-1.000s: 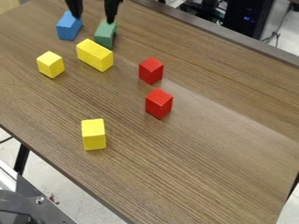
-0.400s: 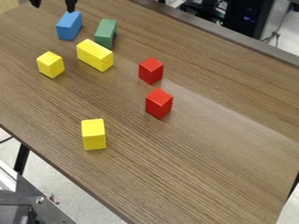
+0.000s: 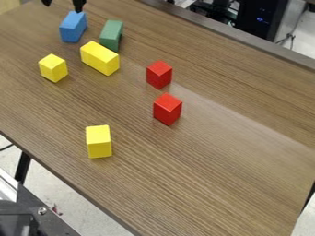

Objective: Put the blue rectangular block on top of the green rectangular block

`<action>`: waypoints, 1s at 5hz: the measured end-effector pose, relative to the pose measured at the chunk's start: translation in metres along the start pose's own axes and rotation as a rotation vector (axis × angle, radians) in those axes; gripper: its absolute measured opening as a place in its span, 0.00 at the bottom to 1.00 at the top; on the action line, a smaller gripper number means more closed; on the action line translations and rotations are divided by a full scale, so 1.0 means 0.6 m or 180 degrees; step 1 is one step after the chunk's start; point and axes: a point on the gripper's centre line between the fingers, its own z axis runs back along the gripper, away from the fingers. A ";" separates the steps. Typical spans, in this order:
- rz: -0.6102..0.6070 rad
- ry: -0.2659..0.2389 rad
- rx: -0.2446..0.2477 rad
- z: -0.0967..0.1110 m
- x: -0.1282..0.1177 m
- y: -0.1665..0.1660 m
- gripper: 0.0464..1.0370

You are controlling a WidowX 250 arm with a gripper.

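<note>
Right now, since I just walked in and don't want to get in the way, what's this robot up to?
The robot's gripper hangs open by the far end of the blue block, holding nothing. The task is to stack that block on the green block, but both are separate on the table, so the stacking isn't done. Yellow blocks and red blocks sit nearby.

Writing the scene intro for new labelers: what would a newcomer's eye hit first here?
Probably the red block and its red neighbor, vivid against the brown table, a little above mid-picture. Next, the lone yellow block at lower left. Then the black gripper at the top edge, fingertips apart, by the blue block, with the green block just right of it.
</note>
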 end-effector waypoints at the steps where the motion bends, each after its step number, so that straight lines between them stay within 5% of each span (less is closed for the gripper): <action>1: -0.0079 0.0039 0.0055 -0.022 0.002 0.005 0.96; 3: 0.0154 -0.0046 0.0365 -0.039 0.017 0.019 0.96; 5: 0.0332 -0.0084 0.0418 -0.046 0.031 0.010 0.96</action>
